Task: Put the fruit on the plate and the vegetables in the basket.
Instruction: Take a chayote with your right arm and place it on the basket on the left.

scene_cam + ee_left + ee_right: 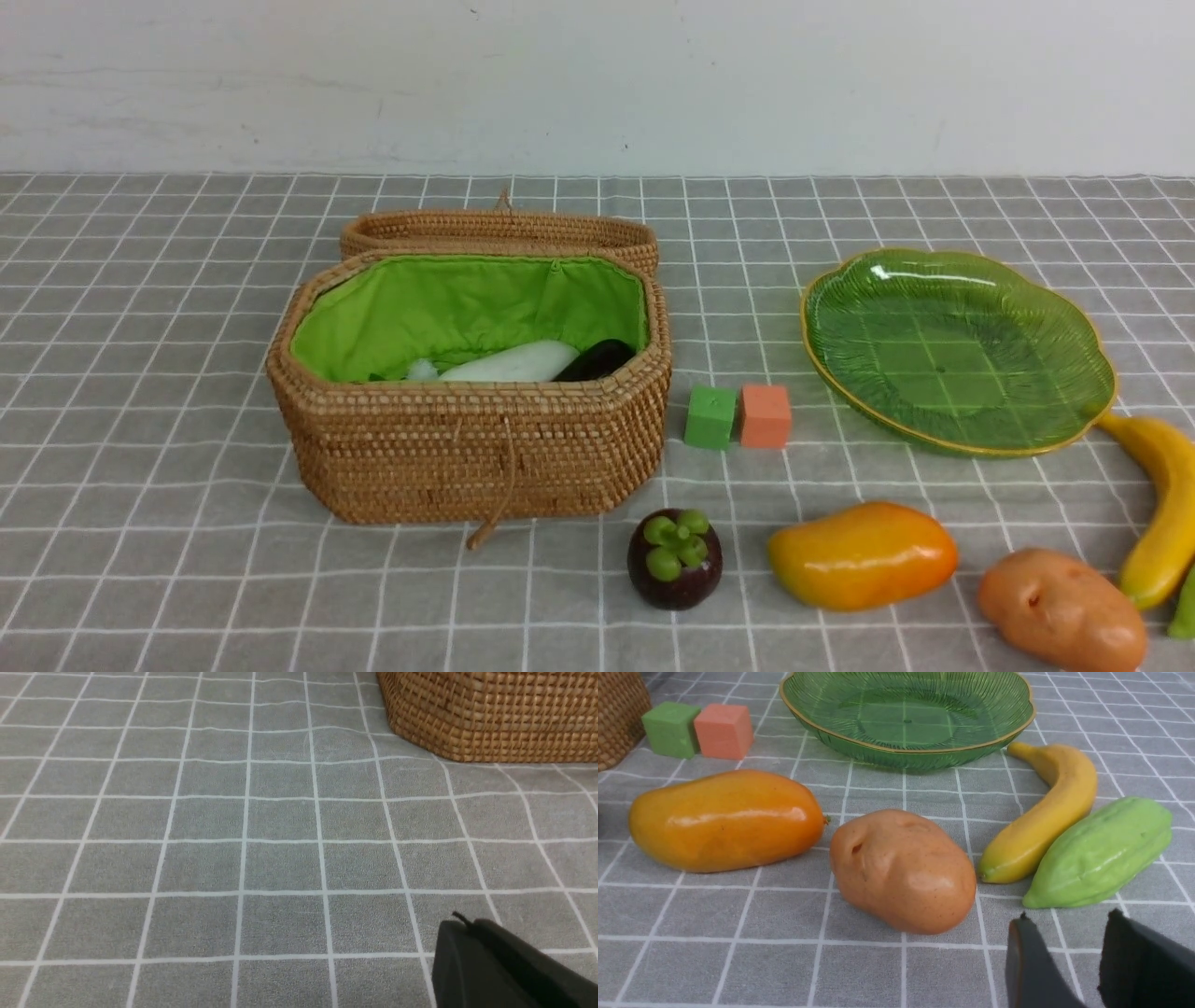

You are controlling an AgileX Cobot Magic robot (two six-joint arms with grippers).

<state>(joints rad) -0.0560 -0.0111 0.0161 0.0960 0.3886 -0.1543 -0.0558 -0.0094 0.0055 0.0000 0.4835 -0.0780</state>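
My right gripper (1069, 921) has its jaws apart over bare cloth, gripping nothing. Just ahead of it sits the potato (903, 870), with the green piece (1101, 851) near, pressed along the banana (1045, 812), whose tip reaches up by the rim of the plate (906, 750). The mango (726, 819) lies to the potato's other side, and the mangosteen (674, 558) beyond it, near the front of the basket (467, 448). My left gripper (460, 923) is closed on nothing, low over the checked tablecloth (280, 858) near a basket corner. Inside the basket lie the radish (513, 362) and the eggplant (597, 357).
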